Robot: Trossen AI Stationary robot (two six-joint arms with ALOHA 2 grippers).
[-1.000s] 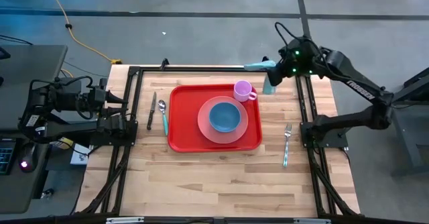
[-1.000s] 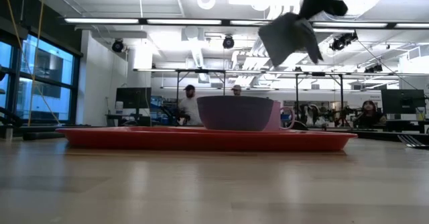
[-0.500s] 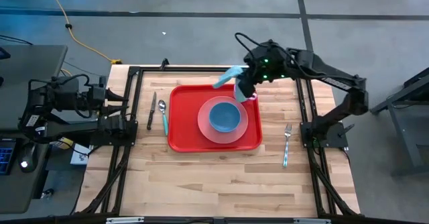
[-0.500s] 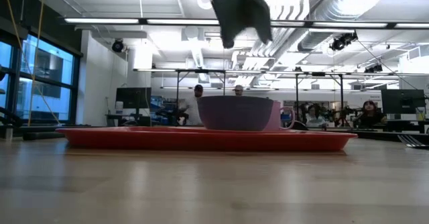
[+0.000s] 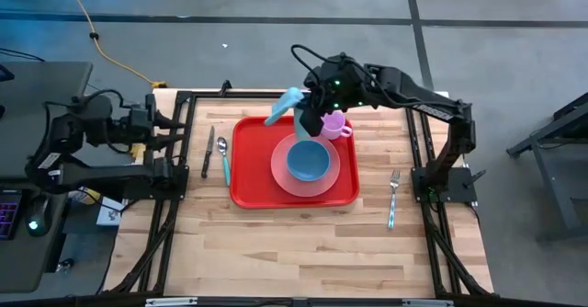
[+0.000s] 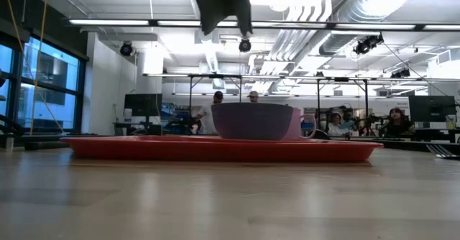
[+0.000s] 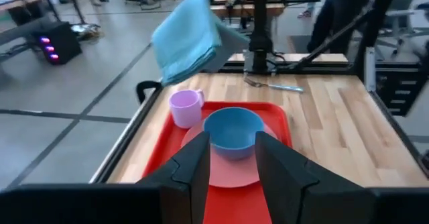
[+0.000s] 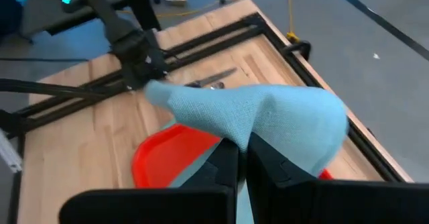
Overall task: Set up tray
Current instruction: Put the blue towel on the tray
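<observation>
My right gripper (image 5: 309, 114) is shut on a light blue folded cloth (image 5: 282, 108) and holds it in the air over the far edge of the red tray (image 5: 250, 193). The tray holds a round pink plate (image 5: 278, 174), a blue bowl (image 5: 308, 160) on that plate, and a pink mug (image 5: 333, 123) at its far side. In the low view the cloth (image 6: 219, 6) shows dark, high above the bowl (image 6: 253, 121). My left gripper (image 7: 231, 150) is open and waits at the table's left edge (image 5: 173, 123), pointing toward the tray. My right gripper pinches the folded cloth between its two fingers (image 8: 224, 165), several layers together, at the cloth's end nearest the mug (image 8: 268, 127). The cloth is lifted clear of everything. Its free end (image 5: 271, 119) sticks out toward the table's left and droops slightly.
A knife (image 5: 209, 151) and a teal spoon (image 5: 225, 164) lie side by side left of the tray. A fork (image 5: 393, 197) lies to its right. Bare wood (image 5: 294, 252) spans the near half of the table. People stand in the room beyond (image 6: 215, 107).
My right gripper has carried the cloth from the table's far right corner toward the left, passing over the mug to the tray's far edge, still shut on it. The cloth stayed lifted clear throughout. My left arm has shifted slightly.
</observation>
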